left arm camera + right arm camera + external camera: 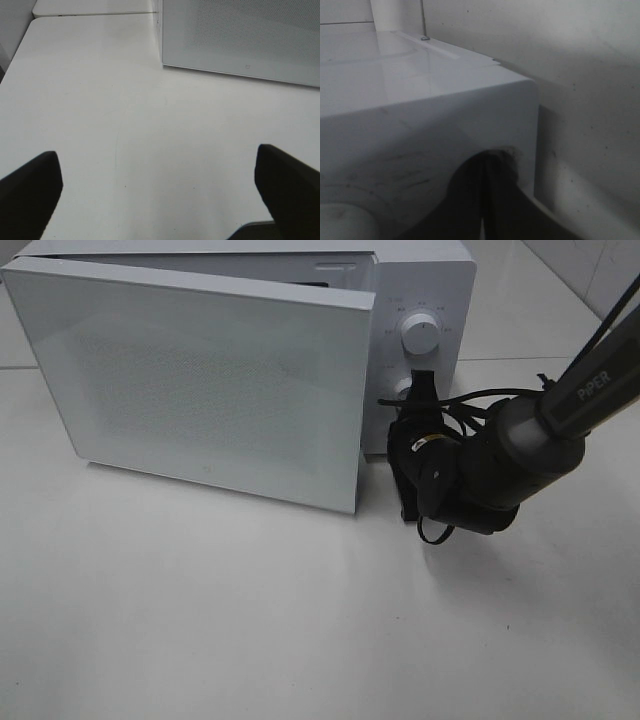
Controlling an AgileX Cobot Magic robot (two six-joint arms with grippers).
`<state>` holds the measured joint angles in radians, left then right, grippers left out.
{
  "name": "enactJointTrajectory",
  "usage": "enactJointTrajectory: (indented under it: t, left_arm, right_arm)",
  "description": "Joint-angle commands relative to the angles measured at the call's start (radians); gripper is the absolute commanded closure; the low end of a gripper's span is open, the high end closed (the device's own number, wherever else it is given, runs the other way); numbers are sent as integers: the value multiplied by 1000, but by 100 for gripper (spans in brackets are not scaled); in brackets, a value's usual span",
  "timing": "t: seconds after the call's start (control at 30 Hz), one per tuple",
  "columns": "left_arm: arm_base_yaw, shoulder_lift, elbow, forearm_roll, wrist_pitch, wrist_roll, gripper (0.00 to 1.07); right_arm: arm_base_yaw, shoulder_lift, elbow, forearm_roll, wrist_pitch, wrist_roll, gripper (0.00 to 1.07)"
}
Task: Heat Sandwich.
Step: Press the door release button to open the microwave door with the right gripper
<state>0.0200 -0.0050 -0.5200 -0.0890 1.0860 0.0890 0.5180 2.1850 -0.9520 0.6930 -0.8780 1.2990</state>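
1. High view: right gripper (420, 390) is clenched on nothing, tip at the lower knob (402, 388) of the microwave (430, 280). The door (200, 380) is ajar, its free edge just beside this gripper on the left-arm side, so the right arm is nearer. Sandwich is not visible; it may be behind the door. "PiPER" is written on the arm (595, 383); panel marks are unreadable.
2. Left wrist: left gripper (156, 152) is spread wide and empty over the table (100, 100), with the door (240, 40) ahead, well apart.
3. Right wrist: closed fingers (470, 200) at the panel (420, 130), contact likely. No sandwich.
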Motion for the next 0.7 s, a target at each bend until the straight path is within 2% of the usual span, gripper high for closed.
enactJointTrajectory:
  t: [0.03, 0.57, 0.7]
  left_arm:
    - [-2, -16, 3, -1, -10, -1, 9]
    - [-2, -16, 3, -1, -10, -1, 9]
    - [-2, -16, 3, -1, -10, -1, 9]
  right_arm:
    - [-38, -3, -105, -84, -248, -21, 106]
    - [-36, -22, -98, -85, -157, -36, 107]
    - [-36, -50, -66, -84, -115, -55, 107]
